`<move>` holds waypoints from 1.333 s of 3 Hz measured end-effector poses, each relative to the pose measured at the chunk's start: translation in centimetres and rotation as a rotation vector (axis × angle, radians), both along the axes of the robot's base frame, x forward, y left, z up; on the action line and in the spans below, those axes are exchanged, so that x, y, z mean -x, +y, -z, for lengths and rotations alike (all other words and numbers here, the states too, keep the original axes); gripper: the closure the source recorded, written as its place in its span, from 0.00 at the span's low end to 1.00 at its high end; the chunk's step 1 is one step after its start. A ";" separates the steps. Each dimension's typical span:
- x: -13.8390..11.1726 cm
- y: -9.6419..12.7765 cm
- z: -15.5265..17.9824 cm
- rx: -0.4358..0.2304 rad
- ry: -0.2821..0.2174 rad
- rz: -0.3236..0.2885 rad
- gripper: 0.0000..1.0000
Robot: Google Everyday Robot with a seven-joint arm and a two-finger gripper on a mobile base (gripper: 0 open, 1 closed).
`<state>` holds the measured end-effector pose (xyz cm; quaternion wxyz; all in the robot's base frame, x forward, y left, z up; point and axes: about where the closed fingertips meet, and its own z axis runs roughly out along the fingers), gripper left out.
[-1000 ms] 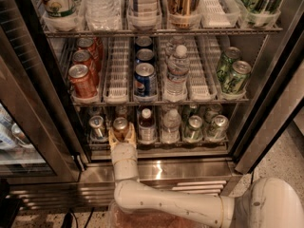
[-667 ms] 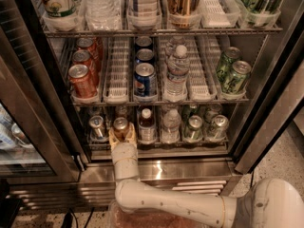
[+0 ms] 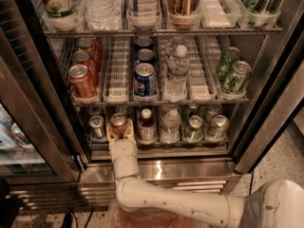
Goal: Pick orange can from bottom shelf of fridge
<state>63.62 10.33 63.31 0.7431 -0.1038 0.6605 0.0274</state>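
Note:
The orange can (image 3: 118, 122) is upright at the front of the bottom shelf (image 3: 156, 144) of the fridge (image 3: 268, 103), second lane from the left. My gripper (image 3: 119, 133) reaches up from below on the white arm (image 3: 166, 203). Its fingers (image 3: 110, 133) sit on either side of the can's lower body, tight against it. The can is held a little above the rack.
A silver-grey can (image 3: 97, 126) stands just left of the orange can and a brown bottle (image 3: 147, 122) just right. A water bottle (image 3: 171, 125) and green cans (image 3: 194, 127) follow. Red cans (image 3: 81, 80) and a blue can (image 3: 145, 80) fill the rack above. The steel base grille (image 3: 185, 170) lies below.

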 end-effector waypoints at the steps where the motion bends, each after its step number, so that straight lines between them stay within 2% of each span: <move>1: 0.9 0.3 -1.6 -0.008 -0.008 -0.025 1.00; 2: 2.7 -0.7 -2.8 0.058 0.021 -0.065 1.00; 3: 4.9 -2.7 -2.7 0.138 0.099 -0.092 1.00; 4: 7.0 -5.0 -3.4 0.230 0.162 -0.150 1.00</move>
